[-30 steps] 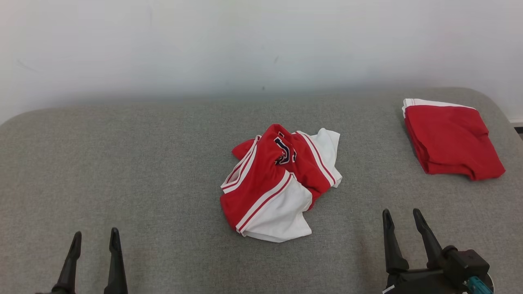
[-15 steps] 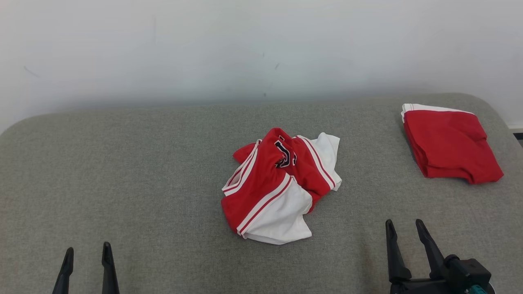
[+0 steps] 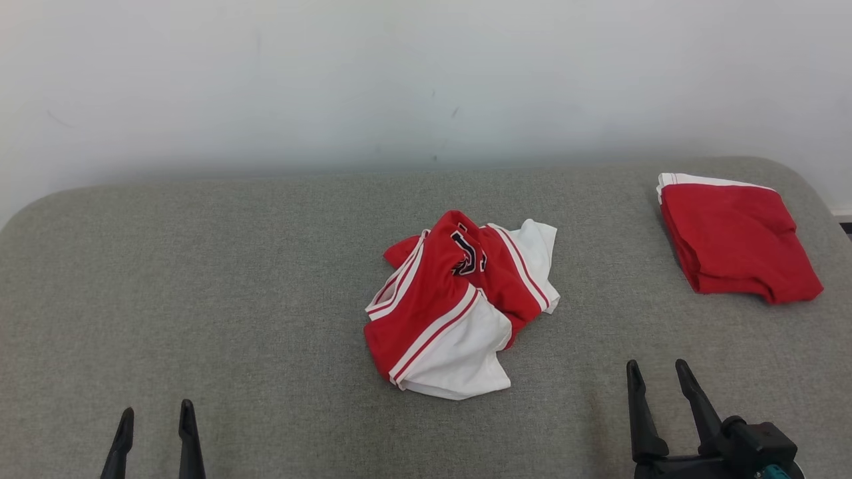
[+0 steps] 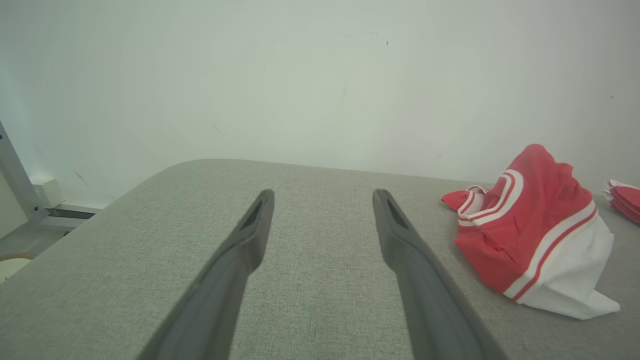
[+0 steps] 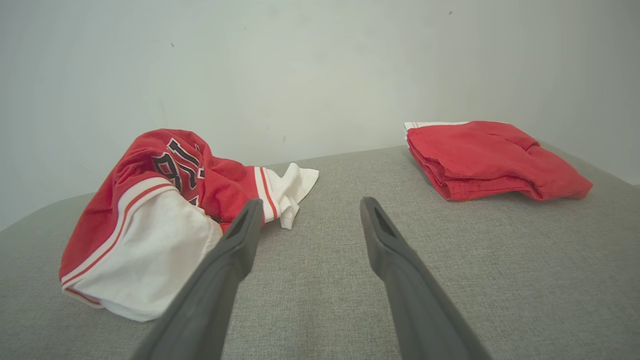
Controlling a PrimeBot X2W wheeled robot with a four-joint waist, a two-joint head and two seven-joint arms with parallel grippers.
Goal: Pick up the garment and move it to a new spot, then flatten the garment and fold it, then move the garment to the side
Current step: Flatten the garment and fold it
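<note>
My left claw sat in the lower left of the head view, cut off by the bottom edge just below its two dark fingertips, which stood apart and held nothing. My right claw sat in the lower right, fingers likewise spread and empty. Its black body and a teal fitting ran off the bottom edge.

Between them, at the centre of the frame, the crumpled red-and-white sports garment with striped trim lay in a heap on the grey woven fabric surface, well apart from both claws. Dark lettering on its upper folds was bunched into the creases and I could not read it whole. The right wrist view showed what looked like parts of numerals. Whether the heap was a shirt or shorts I could not tell. In that same view my right claw's left finger covered part of the garment's near edge.

In the upper right of the head view a neatly folded plain red garment with a white edge lay near the surface's rounded corner. In the left wrist view just a sliver of it showed at the right edge.

A bare white wall filled the top. At the lower left edge of the left wrist view a pale round rim was cut off and could not be identified.
</note>
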